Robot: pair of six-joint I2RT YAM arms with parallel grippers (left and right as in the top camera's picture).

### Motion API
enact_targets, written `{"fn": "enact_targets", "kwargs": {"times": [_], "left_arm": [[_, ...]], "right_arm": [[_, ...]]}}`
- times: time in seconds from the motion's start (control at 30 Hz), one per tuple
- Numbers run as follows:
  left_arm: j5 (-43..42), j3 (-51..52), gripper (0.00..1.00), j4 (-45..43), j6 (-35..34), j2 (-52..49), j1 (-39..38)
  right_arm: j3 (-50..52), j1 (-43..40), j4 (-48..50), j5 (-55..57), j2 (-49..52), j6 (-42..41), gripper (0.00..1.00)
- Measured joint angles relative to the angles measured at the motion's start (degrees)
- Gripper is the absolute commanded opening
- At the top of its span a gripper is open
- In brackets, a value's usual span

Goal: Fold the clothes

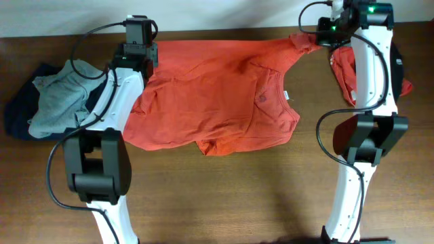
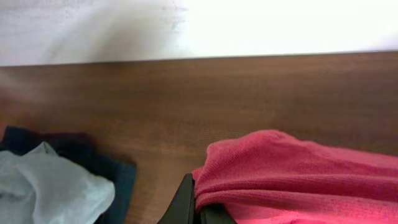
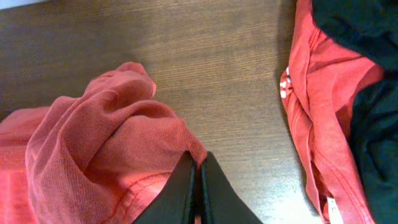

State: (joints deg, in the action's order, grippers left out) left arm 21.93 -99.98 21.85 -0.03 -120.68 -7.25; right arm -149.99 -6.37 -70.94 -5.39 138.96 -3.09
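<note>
Overhead, the broad brown wooden table [image 1: 224,203] carries everything. Across its far middle lies the orange-red short-sleeved cloth T-shirt [image 1: 210,95]. It is spread mostly flat but rumpled, with its near hem bunched and its two far corners drawn out toward the arms. The white-and-black left arm [image 1: 102,135] reaches up the left side, and the white-and-black right arm [image 1: 369,102] reaches up the right.

At the left edge sits a heap: a pale grey-green crumpled cloth garment [image 1: 57,102] on top of a navy cloth garment [image 1: 17,118]. It is just beside the left arm and apart from the T-shirt. At the right, partly under the right arm, lies a second red cloth garment [image 3: 317,93] with a black cloth garment [image 3: 373,124] over it. In the right wrist view, bare wood separates these two from the T-shirt.

The left gripper [image 2: 198,202] is clenched on the T-shirt's far left corner, with red cloth pinched between its dark fingers. The right gripper [image 3: 198,186] is clenched on the far right corner, with a fold of fabric gathered at its closed tips.
</note>
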Motion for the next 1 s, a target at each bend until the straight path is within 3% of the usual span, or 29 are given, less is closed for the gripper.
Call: {"fn": "enact_targets", "kwargs": {"times": [0.17,0.57,1.0], "left_arm": [[0.0,0.0,0.00,3.7,0.0,5.5,0.0],[-1.9,-0.1,0.01,12.7,0.0,36.9,-0.1],[-2.0,-0.1,0.01,20.4,0.0,62.1,-6.0]], "right_arm": [[0.2,0.0,-2.8,0.0,-4.9,-0.2,0.04],[-0.8,0.0,-16.6,-2.2,-38.8,-0.1,0.04],[-0.6,0.0,-20.9,-0.3,-60.9,-1.5,0.04]]}}
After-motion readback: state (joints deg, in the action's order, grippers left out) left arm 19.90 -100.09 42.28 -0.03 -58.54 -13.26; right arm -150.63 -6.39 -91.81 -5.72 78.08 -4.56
